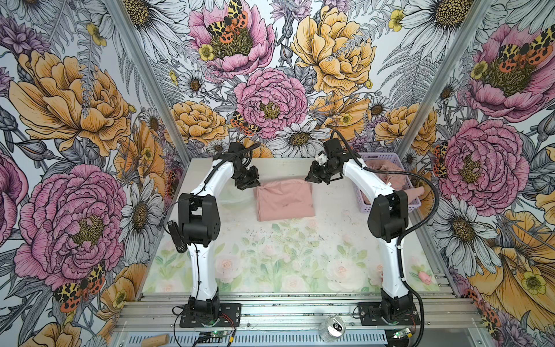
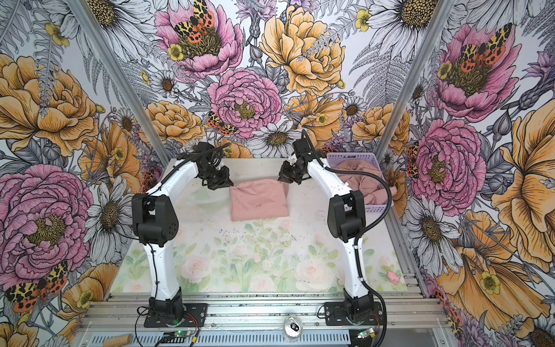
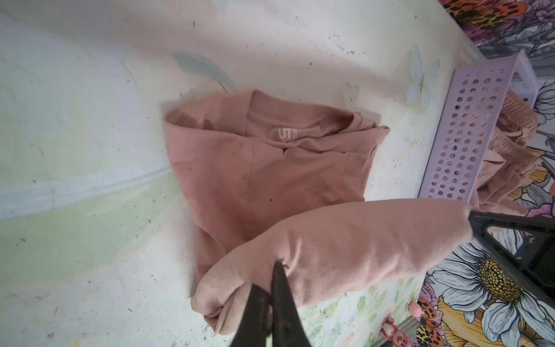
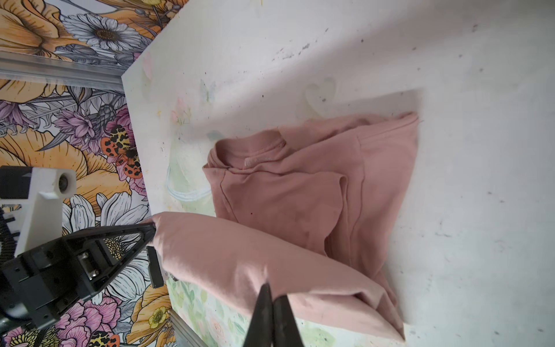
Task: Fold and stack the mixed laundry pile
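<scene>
Dusty-pink cotton, a soft T-shirt [image 1: 285, 199], lay at the far middle of the white, flower-printed table [image 1: 330, 240], partly folded into a rough rectangle. The left gripper [image 1: 247, 183] and the right gripper [image 1: 313, 177] each had their jaws pressed together on one end of its doubled edge, holding that edge raised above the rest of the shirt. I judged the step to be the half-fold of this shirt. The next move called for carrying both ends evenly to the collar, lowering them square, then letting go.

The wrist views showed what the top views hid. The raised roll of cloth stretched between the two pinches, and the collar with its white neck label [image 3: 283, 133] lay uncovered beyond it. Only the top views showed the whole lavender perforated plastic basket [image 1: 387, 156], at the far right, with more crumpled pink garments [image 1: 381, 171] inside.
</scene>
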You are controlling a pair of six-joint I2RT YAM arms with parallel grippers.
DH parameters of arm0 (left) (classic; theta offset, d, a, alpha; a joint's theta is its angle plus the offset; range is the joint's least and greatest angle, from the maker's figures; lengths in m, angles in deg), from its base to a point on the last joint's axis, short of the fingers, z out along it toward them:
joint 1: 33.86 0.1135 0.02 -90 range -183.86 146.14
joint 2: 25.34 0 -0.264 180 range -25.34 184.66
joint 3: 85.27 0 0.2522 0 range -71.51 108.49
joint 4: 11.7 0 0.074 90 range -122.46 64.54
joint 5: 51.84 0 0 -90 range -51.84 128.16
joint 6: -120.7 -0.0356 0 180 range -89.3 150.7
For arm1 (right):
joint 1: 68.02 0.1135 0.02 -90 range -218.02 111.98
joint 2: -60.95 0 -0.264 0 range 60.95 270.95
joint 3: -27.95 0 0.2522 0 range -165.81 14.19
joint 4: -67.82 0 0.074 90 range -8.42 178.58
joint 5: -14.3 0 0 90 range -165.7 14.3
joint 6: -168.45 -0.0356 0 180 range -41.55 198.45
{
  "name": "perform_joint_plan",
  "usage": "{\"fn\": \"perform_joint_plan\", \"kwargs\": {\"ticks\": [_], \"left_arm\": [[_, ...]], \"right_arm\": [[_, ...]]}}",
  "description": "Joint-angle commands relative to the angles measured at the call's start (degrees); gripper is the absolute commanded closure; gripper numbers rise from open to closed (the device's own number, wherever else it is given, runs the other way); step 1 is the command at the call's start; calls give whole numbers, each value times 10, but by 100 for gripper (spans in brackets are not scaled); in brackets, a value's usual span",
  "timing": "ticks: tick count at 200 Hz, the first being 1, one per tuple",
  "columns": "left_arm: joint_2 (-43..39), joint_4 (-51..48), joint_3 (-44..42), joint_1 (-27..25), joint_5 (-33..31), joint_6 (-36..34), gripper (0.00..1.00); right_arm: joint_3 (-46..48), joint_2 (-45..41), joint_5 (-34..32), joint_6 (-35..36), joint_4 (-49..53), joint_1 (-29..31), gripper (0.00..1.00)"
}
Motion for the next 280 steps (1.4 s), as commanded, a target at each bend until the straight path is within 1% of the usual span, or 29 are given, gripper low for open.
{"fn": "perform_joint_plan", "kwargs": {"ticks": [1,81,86,94,102,112,121,130,144,162,184,194,229,256,280], "left_arm": [[18,4,26,8,6,-19,100],[106,6,111,21,-3,-37,100],[112,6,114,22,-5,-37,96],[116,6,116,24,-11,-37,84],[118,7,114,27,-17,-33,79],[114,9,111,30,-26,-29,72],[107,11,107,34,-38,-26,63],[96,16,102,37,-50,-23,57],[77,23,91,40,-66,-18,51],[54,24,78,39,-77,-17,43],[38,27,53,24,-69,-16,41],[36,34,38,12,-60,-10,41],[48,84,3,-27,-38,27,40],[69,102,0,-32,-63,40,40],[84,116,0,-26,-74,47,40]], "right_arm": [[-47,28,-1,14,-6,-3,100],[-174,141,-14,7,-10,-7,100],[-178,146,-14,6,-11,-7,100],[-183,153,-16,6,-11,-7,100],[-189,161,-20,6,-12,-8,100],[-194,164,-27,7,-11,-9,89],[-195,162,-35,10,-12,-9,78],[-193,155,-45,15,-12,-9,70],[-182,139,-61,22,-11,-8,64],[-153,109,-83,35,-12,-4,59],[-128,93,-76,43,-14,5,58],[-121,95,-67,43,-16,14,58],[-123,120,-66,45,-31,32,57],[-129,146,-75,52,-32,32,57],[-123,160,-81,59,-32,30,58]]}}
